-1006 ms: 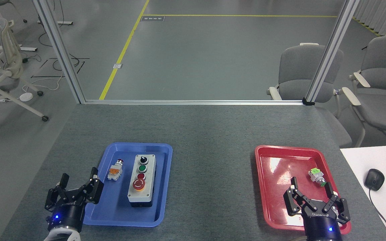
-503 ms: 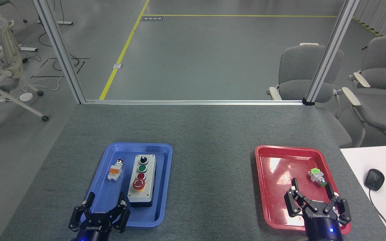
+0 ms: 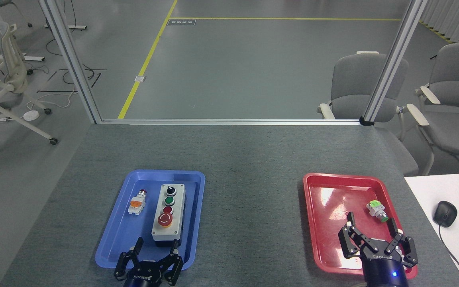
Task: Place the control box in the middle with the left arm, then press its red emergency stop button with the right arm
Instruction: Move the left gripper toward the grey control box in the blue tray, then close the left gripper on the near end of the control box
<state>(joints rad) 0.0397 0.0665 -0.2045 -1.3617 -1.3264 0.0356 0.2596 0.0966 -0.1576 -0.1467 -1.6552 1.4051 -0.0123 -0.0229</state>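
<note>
- The control box [image 3: 168,213] lies flat in the blue tray [image 3: 114,243], in the lower left of the frame, its long side running up and down the picture.
- Its controls run in a row from top to bottom: black knob [image 3: 170,189], green button [image 3: 169,200], small red button [image 3: 167,209], then the red emergency stop button [image 3: 165,219] on its yellow collar, nearest the bottom edge.
- A small orange-white switch part [image 3: 137,203] lies loose in the same tray, just left of the box and not touching it.
- The left gripper [image 3: 156,250] sits at the bottom edge, just below the box's near end; its fingers are spread apart and hold nothing.
- The right gripper [image 3: 371,225] is at the lower right, over the near part of the red tray [image 3: 313,215]; its fingers are wide open and empty.
- A small green-topped part [image 3: 377,210] lies in the red tray, just above and right of the right gripper.
- The bare grey bench [image 3: 253,199] between the two trays carries nothing.
</note>
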